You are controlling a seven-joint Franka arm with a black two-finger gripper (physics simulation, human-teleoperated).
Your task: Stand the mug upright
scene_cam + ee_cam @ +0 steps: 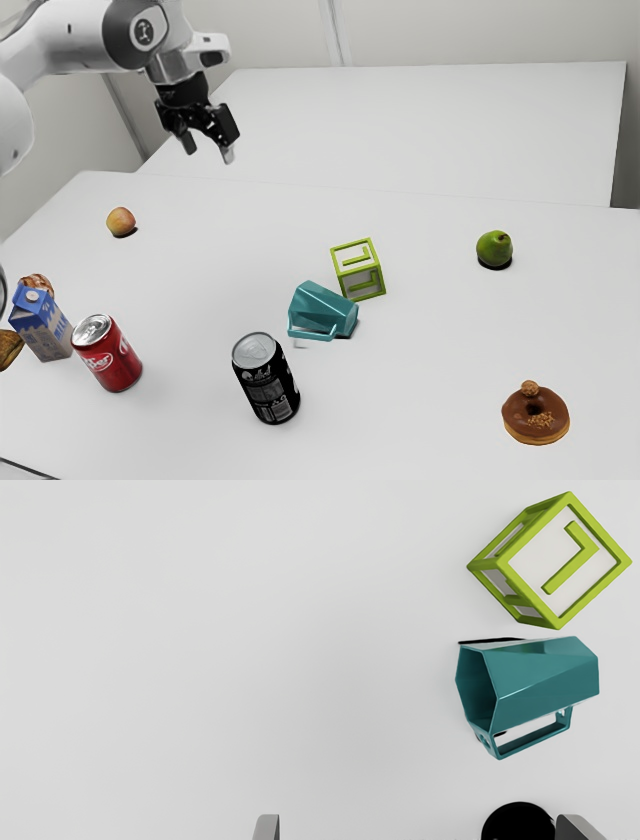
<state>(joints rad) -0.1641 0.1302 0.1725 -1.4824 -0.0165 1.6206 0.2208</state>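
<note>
Hanging above the tabletop, the tool is released, its fingers spread wide apart. Over there, the teal mug lies on its side, well in from the tabletop's edges, handle toward the black can, a green-framed block just beside it. A green fruit sits nearer the tabletop's far edge.

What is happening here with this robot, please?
A robot arm is over a table, and it is holding nothing at this moment. Its open hand hovers above the tabletop, touching none of the things. The teal mug lies on its side, between the green-edged block and the black can, so it is not yet set upright.
</note>
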